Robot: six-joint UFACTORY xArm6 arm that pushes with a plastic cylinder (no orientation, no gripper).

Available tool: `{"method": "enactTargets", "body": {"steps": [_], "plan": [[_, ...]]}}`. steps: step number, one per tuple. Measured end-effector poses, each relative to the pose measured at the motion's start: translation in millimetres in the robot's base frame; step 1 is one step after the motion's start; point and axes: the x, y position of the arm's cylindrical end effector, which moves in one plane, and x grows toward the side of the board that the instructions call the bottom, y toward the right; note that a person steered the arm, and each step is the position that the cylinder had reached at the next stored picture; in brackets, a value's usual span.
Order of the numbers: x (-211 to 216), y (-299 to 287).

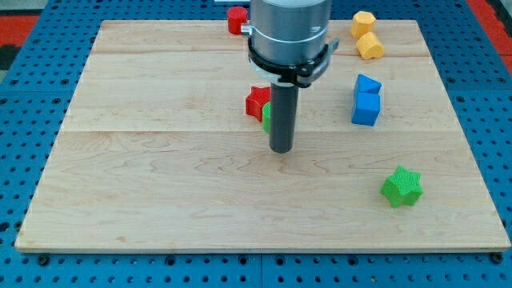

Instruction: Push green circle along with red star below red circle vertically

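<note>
A: Any brand, label or writing to read on the pale wooden board [160,184] or the blocks?

B: None that I can read; the board is plain wood on a blue perforated base [24,120], and the blocks are plain coloured plastic.

A: Where is my tip?

B: My tip [280,150] is the lower end of the dark straight rod, resting on the board near its middle; it is a bare rod, so it has no jaws to stand apart or together.

A: And the task's blocks?

B: The red star-shaped block [257,102] lies just beside the rod, toward the view's top-left of my tip; the green block [266,117], largely hidden behind the rod so its shape cannot be made out, touches the red star's lower right side; a red block [235,19], partly hidden behind the arm's grey housing, sits at the board's top edge, well above them.

A: Anything else?

B: Two yellow blocks [366,36] at the view's top right; two blue blocks [366,99] below them; a green star-shaped block [401,186] toward the view's bottom right.
</note>
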Motion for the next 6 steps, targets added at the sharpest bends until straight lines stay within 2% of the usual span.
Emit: {"method": "enactTargets", "body": {"steps": [2,4,5,6], "plan": [[-88.2,-1.2],[-173.0,-28.8],[-125.5,30.9],[-143.1,-7.4]]}}
